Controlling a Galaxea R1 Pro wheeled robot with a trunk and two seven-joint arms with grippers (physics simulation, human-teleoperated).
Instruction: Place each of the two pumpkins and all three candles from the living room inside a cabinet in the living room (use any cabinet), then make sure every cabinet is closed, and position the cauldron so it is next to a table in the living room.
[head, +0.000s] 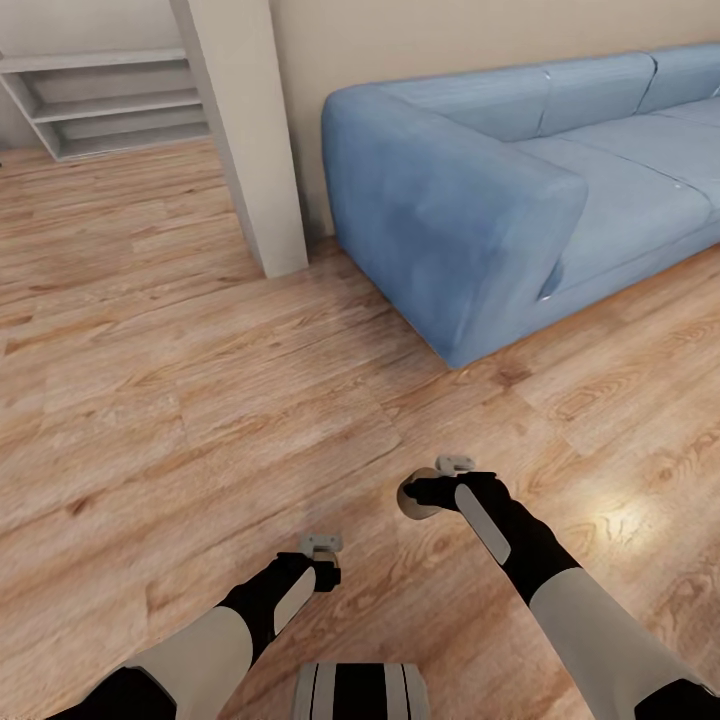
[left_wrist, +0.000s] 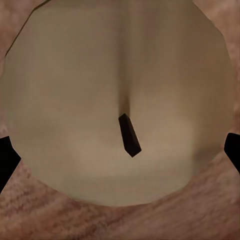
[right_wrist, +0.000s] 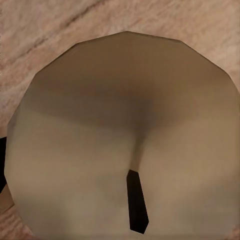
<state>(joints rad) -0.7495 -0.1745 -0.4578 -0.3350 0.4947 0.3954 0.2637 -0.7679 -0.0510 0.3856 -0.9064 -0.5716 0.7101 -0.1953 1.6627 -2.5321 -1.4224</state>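
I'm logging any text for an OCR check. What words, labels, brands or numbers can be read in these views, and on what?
None: no readable text on the sofa, the shelves, the wood floor, or either candle.

Two smooth, tubular arms rise from the lower edge of the head view; each pale grey-white upper sleeve gives way to a glossy black forearm bearing a long light-grey oval inlay; the left gripper (head: 322, 560) and right gripper (head: 440, 480) each carry a small grey block; the grey trunk top (head: 360, 690) bears black stripes; black fingers (left_wrist: 6, 160) flank the left wrist view.
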